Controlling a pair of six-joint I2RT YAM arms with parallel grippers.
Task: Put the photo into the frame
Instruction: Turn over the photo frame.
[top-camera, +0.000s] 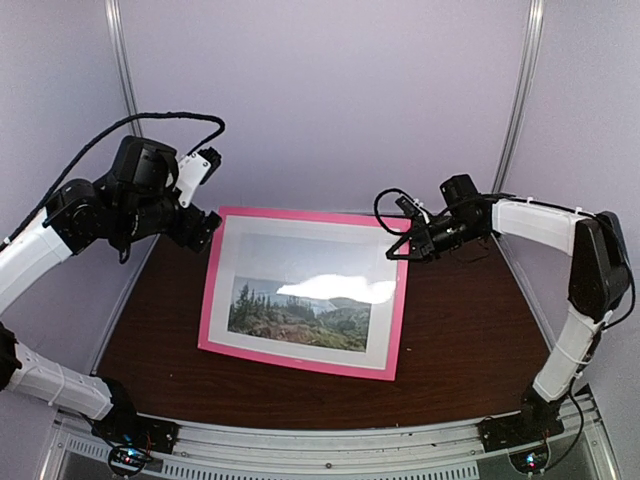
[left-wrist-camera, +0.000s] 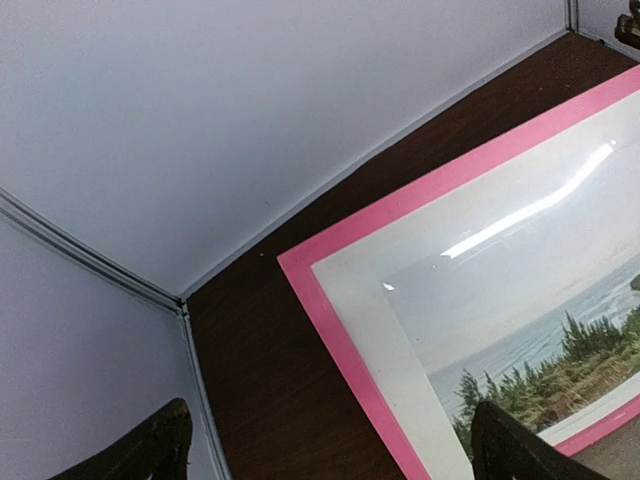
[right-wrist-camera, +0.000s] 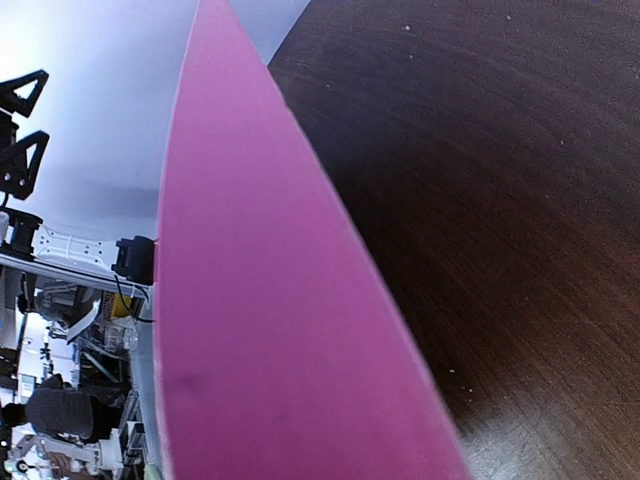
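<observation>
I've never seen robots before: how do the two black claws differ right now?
The left black two-finger gripper hangs wide open beside the pink picture frame, at its far-left corner; the right black gripper, narrowed, apparently pinches its far-right corner. Both are at far corners.

Robotics laboratory work cell: white panel walls (top-camera: 320, 100) on aluminium posts (top-camera: 525, 80) enclose a dark wood-grain table (top-camera: 470, 340); two robot arms (top-camera: 545, 225) stand on a metal rail (top-camera: 330, 440); cluttered equipment (right-wrist-camera: 70, 320) lies beyond.
</observation>
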